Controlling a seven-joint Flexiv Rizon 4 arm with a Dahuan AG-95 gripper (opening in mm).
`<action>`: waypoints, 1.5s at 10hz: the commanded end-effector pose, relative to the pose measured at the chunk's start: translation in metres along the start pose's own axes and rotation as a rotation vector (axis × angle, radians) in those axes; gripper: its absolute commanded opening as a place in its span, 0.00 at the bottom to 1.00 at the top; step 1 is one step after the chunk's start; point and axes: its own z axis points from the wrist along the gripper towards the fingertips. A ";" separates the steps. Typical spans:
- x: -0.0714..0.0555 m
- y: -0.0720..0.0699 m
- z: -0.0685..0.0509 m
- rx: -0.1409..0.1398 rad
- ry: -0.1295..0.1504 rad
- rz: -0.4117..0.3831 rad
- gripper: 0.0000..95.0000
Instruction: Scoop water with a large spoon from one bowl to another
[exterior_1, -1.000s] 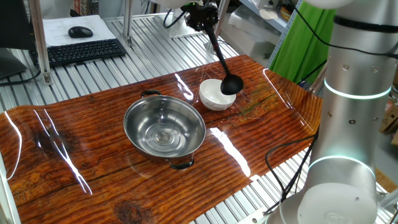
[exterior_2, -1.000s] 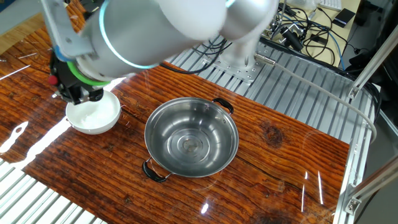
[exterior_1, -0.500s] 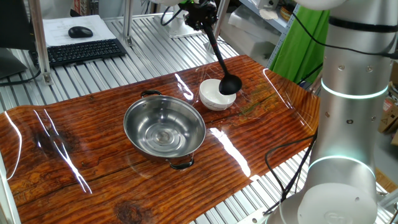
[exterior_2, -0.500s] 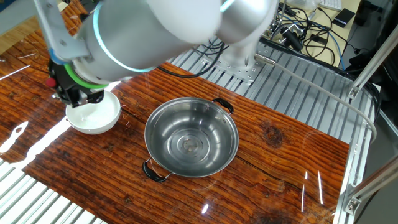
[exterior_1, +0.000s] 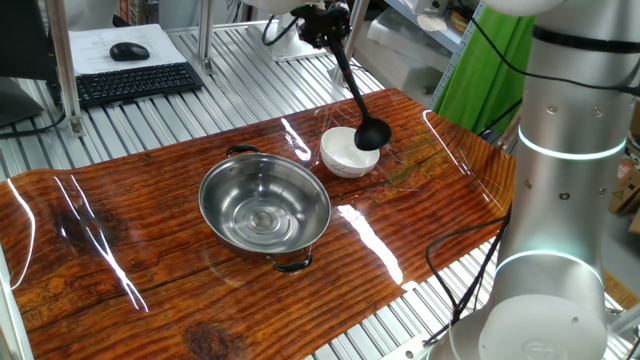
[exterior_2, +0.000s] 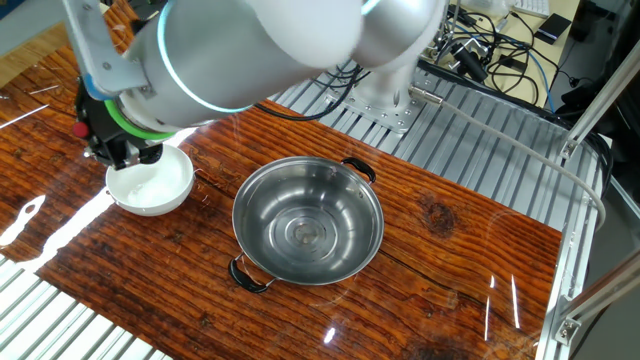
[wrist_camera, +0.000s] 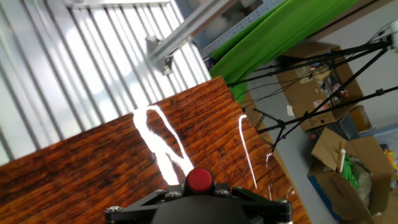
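The black ladle (exterior_1: 355, 92), pinched at its handle by the claw (exterior_1: 325, 22), is held over the white bowl (exterior_1: 345, 152); tipping out the water appears due next.

Two bowls are sitting on the desk (exterior_1: 150, 290): one steel bowl (exterior_1: 265, 207) at centre; one white bowl (exterior_1: 345, 152) at its 2 o'clock; one black ladle (exterior_1: 360, 100) is hanging over the white one; one keyboard (exterior_1: 125, 83) and one mouse (exterior_1: 129, 51) are lying at 11 o'clock.
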 end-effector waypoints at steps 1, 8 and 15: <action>0.001 0.001 0.001 -0.010 0.001 0.004 0.00; 0.003 0.008 -0.010 -0.269 0.195 0.037 0.00; 0.036 0.027 -0.066 -0.397 0.391 0.091 0.00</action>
